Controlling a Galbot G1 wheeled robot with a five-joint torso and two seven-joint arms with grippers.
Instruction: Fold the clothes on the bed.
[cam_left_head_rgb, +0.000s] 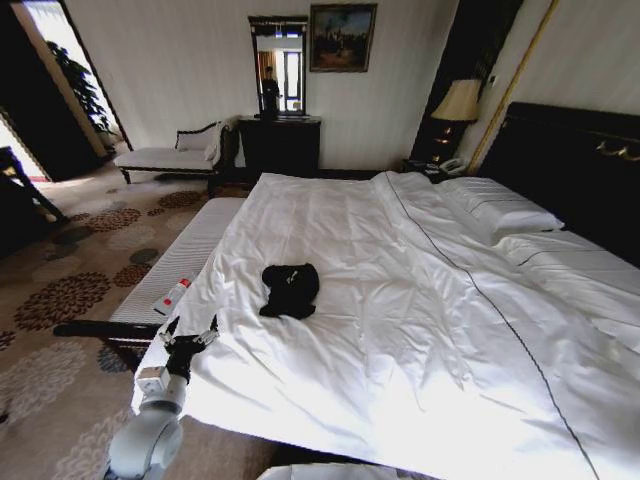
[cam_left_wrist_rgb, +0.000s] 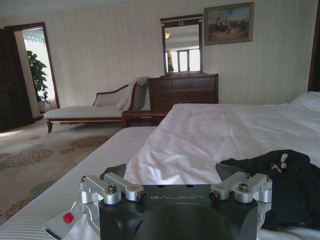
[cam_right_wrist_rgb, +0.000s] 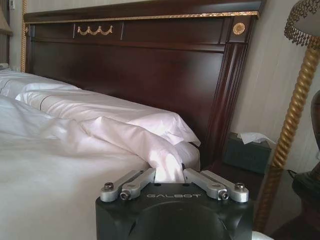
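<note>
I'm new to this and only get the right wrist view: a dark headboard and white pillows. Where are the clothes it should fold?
Observer: A crumpled black shirt lies on the white bed, toward the side away from the headboard.
Operator: Is a gripper near it?
Observer: The left gripper hovers open at the bed's edge, apart from the shirt.
Operator: Anything beside the bed there?
Observer: A white-cushioned bench with a small red-and-white object on it.

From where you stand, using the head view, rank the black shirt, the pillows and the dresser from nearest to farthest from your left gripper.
From the left gripper, at the bed's near corner:
1. Black shirt, crumpled mid-bed, just ahead.
2. Pillows, by the headboard on the right.
3. Dresser, against the far wall.
</note>
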